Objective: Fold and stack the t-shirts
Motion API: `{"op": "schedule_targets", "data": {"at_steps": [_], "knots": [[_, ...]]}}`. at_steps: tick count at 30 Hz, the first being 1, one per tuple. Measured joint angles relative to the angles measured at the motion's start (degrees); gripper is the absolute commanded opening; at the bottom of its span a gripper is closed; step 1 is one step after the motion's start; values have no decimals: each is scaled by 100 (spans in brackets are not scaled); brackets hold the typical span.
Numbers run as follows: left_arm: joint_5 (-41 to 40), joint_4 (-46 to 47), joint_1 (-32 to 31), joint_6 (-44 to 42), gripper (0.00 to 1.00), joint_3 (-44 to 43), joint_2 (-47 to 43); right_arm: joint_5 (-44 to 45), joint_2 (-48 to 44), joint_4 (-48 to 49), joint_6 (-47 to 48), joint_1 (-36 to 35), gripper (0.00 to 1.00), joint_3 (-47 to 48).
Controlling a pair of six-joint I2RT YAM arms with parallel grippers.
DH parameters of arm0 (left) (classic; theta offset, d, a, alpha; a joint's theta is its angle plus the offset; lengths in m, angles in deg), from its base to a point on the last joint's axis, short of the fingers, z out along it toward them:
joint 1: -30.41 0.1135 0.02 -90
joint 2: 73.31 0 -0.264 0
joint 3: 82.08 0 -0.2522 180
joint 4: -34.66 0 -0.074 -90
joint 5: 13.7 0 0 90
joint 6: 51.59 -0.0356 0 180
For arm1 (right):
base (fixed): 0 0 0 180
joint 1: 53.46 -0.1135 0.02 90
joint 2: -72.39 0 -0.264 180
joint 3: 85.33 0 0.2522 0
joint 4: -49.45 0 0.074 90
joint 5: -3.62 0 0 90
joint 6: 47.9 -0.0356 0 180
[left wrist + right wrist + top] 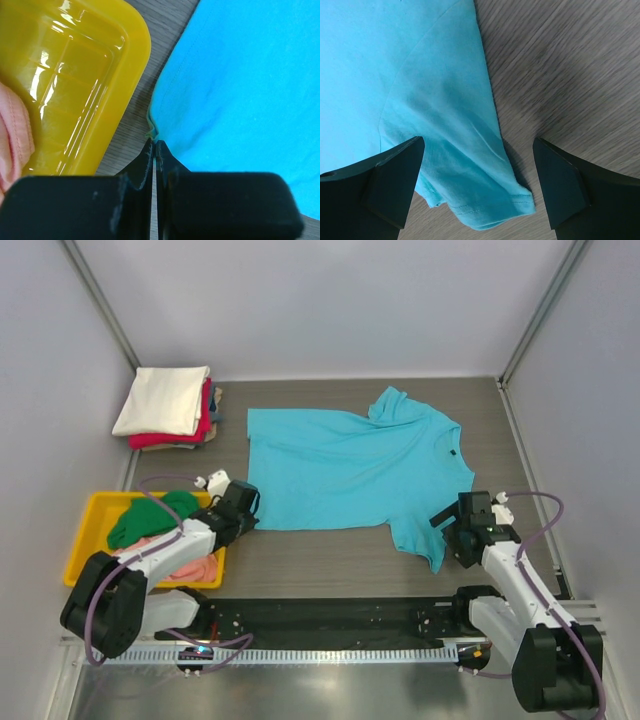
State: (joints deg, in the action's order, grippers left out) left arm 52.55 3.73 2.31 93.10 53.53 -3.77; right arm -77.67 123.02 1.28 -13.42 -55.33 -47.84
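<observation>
The left gripper (154, 148) was shut, its tips pinching the hem corner of the turquoise t-shirt (240, 90), probably to lift that edge for a fold. Just beside its fingers lay the yellow tray (125, 60), holding a pink shirt (15, 135). The right gripper (479, 142) stood wide, with the shirt's sleeve (455, 125) between its fingers, not yet gripped. Far ahead of both grippers, the folded shirts (165, 405) lay as a stack.

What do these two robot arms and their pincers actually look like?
The left arm and right arm have white shells between chunky black joints, each with a thin purplish cable looping alongside. The left gripper and right gripper are matte black, each with two wedge-shaped fingers tapering to points.
</observation>
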Motion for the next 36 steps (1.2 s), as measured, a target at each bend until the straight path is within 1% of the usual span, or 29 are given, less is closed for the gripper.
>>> {"op": "schedule_targets", "data": {"at_steps": [6, 11, 16, 18, 19, 20, 22, 23, 24, 26, 27, 33, 36], "knots": [[105, 122, 0, -70, 0, 186, -35, 81, 76, 20, -48, -74, 95, 4], [151, 155, 0, -92, 0, 284, -175, -4, 9, -11, -68, -170, 86, -2], [155, 184, 7, -92, 0, 293, -278, -334, -345, -343, -326, -745, 82, -101], [162, 192, 7, -87, 0, 293, -284, -417, -417, -476, -446, -1010, 78, -120], [168, 199, 7, -87, 0, 293, -286, -442, -413, -514, -490, -1108, 75, -127], [173, 201, 7, -87, 0, 295, -286, -455, -409, -540, -533, -1198, 65, -127], [175, 201, 7, -90, 0, 295, -286, -509, -376, -592, -603, -1287, 51, -140], [177, 201, 7, -90, 0, 293, -286, -509, -356, -621, -629, -1311, 40, -146], [177, 201, 7, -90, 0, 295, -289, -529, -365, -632, -660, -1318, 20, -157], [179, 199, 7, -90, 0, 302, -330, -555, -439, -688, -686, -1335, 5, -219], [177, 192, 7, -90, 0, 306, -363, -557, -494, -726, -721, -1342, 1, -247], [184, 118, 7, -96, 0, 299, -614, -529, -649, -883, -693, -1344, 1, -219], [197, -98, 7, -118, 0, 260, -798, -376, -658, -1213, -584, -1344, 1, 103]]}}
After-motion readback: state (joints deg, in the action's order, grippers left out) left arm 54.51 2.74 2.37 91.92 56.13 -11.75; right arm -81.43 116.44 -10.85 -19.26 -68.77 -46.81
